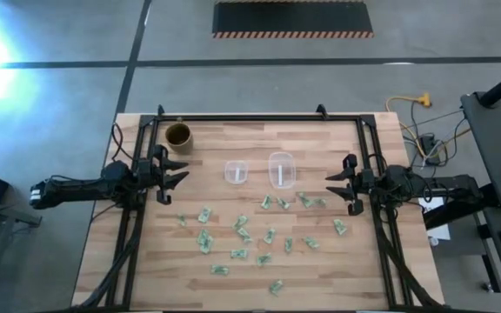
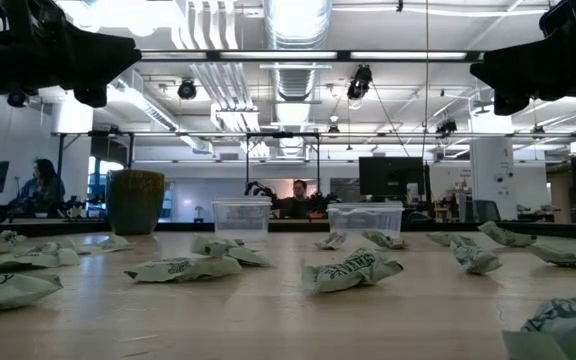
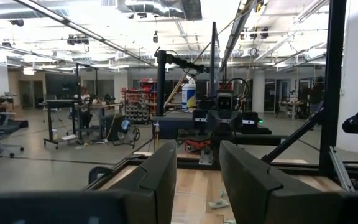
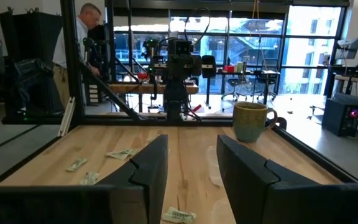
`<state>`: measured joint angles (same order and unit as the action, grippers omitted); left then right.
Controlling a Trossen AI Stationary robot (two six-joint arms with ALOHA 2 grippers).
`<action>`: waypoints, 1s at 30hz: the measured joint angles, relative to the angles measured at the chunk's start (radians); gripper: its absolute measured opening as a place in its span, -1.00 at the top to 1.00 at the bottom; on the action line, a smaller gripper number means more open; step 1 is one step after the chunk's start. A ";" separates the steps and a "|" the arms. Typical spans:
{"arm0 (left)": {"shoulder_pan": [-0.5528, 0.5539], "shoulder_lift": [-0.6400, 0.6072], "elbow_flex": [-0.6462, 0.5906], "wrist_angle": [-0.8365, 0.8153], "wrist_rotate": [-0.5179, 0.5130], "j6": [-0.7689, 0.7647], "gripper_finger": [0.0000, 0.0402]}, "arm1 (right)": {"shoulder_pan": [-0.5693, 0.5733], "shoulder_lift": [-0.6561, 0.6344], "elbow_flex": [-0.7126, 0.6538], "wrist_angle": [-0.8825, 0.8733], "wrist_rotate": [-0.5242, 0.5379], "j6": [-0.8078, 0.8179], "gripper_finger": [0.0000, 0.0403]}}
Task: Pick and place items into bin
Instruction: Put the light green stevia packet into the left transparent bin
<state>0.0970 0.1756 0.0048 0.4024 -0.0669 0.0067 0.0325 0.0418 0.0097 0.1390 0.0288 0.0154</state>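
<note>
Several small green-and-white wrapper pieces [image 1: 242,230] lie scattered on the wooden table's middle and near half; they show up close in the low view [image 2: 353,270]. Two clear plastic tubs [image 1: 236,172] [image 1: 282,169] stand upright on the table's middle, just beyond them. My left gripper [image 1: 177,172] hovers at the table's left edge, pointing level toward the middle, open and with nothing in it. My right gripper [image 1: 336,184] hovers at the right edge, facing it, open too. Each wrist view shows a clear gap between the fingers [image 3: 197,180] [image 4: 191,174].
A brown round cup [image 1: 178,136] stands at the far left of the table, near my left gripper. A black metal frame [image 1: 259,118] runs along the table's far edge and sides. People show in the room beyond the table.
</note>
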 joint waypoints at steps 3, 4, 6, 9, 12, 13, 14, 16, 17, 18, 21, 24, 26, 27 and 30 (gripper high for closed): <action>0.000 0.000 0.000 0.000 0.000 0.000 0.47 | 0.000 0.000 0.000 0.000 0.000 0.000 0.37; 0.000 0.000 0.000 0.000 0.000 0.000 0.47 | 0.000 0.000 0.000 0.000 0.000 0.000 0.37; 0.000 0.000 0.000 0.000 0.000 0.000 0.47 | 0.000 0.000 0.000 0.001 0.000 0.000 0.37; 0.000 -0.001 0.000 0.000 0.000 0.000 0.47 | 0.000 0.000 0.000 0.001 0.000 0.000 0.37; 0.000 0.000 0.000 0.000 0.000 0.000 0.47 | 0.000 0.000 0.000 0.001 0.000 0.003 0.37; 0.000 0.000 0.000 0.000 0.000 0.000 0.47 | 0.000 0.000 0.000 0.002 0.000 0.004 0.37; 0.000 0.000 0.000 0.000 0.000 0.000 0.47 | 0.000 0.000 0.000 0.001 0.000 0.007 0.37; 0.000 0.000 0.000 0.000 0.000 0.000 0.47 | 0.000 0.000 0.000 0.001 0.000 0.008 0.37; 0.000 0.000 0.000 0.000 0.000 0.000 0.47 | 0.000 0.000 0.000 0.001 -0.001 0.008 0.37; 0.000 -0.001 0.000 0.000 0.000 0.000 0.47 | 0.000 0.000 0.000 0.001 0.000 0.008 0.37; 0.000 -0.001 0.000 0.001 0.000 0.000 0.47 | 0.000 0.000 0.000 0.001 -0.001 0.010 0.37; 0.000 -0.001 0.001 0.023 0.000 -0.001 0.47 | 0.000 0.000 0.000 0.001 -0.001 0.010 0.37; 0.000 -0.001 0.004 0.046 0.008 -0.008 0.47 | 0.000 0.000 0.000 0.001 -0.001 0.009 0.37; 0.000 -0.002 0.004 0.045 0.020 -0.021 0.47 | 0.000 0.000 0.000 0.001 -0.001 0.009 0.37; 0.000 0.005 0.006 0.054 0.065 -0.023 0.47 | 0.000 0.001 0.000 0.018 -0.001 -0.001 0.37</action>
<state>0.0967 0.1808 0.0108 0.4559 -0.0016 -0.0165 0.0326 0.0425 0.0093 0.1573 0.0276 0.0144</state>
